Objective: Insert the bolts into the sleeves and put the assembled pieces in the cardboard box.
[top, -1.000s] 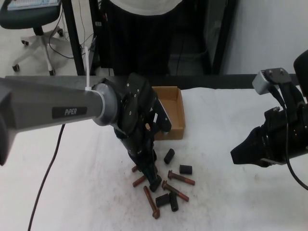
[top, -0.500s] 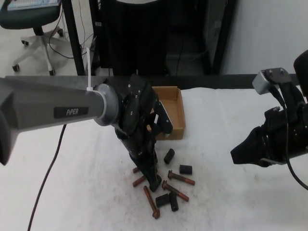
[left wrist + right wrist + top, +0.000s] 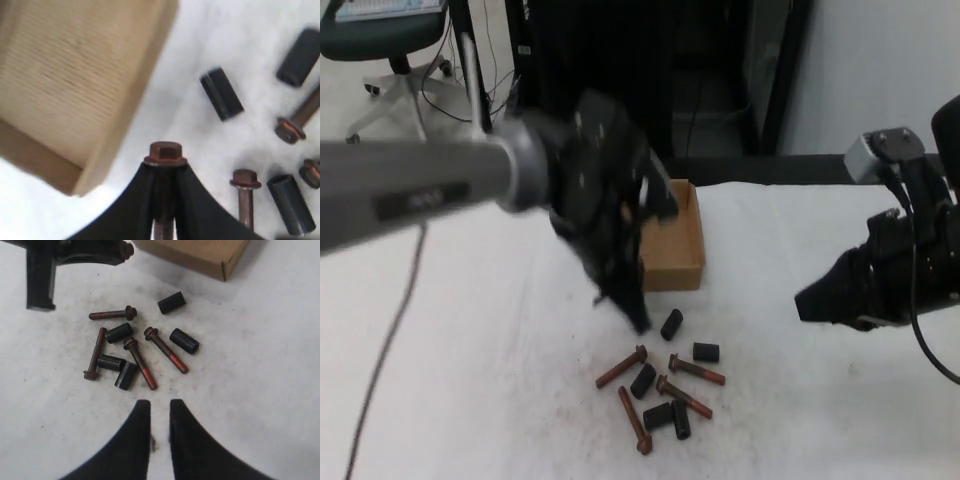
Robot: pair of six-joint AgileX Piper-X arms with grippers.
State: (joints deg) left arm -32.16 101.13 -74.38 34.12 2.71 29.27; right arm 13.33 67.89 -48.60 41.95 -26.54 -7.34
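Bolt (image 3: pixel 165 151) stands clamped in the left gripper (image 3: pixel 164 177), its head just past the fingertips. The cardboard box (image 3: pixel 75 75) lies close on one side of that gripper. Near on the other side lie four more bolts (image 3: pixel 165 350) and five sleeves (image 3: pixel 184 341), all ahead of the right gripper (image 3: pixel 156 407), whose empty fingers stand narrowly apart. White cloth (image 3: pixel 470 380), rust-smudged, is the surface; an office chair (image 3: pixel 380 45) and dark frame posts (image 3: pixel 775 70) stand in the room behind.

Rusty bolts (image 3: pixel 167 351) and black sleeves (image 3: pixel 184 341) lie scattered near the cardboard box (image 3: pixel 678 271); one bolt (image 3: pixel 165 152) sits in the left hand (image 3: pixel 165 168).
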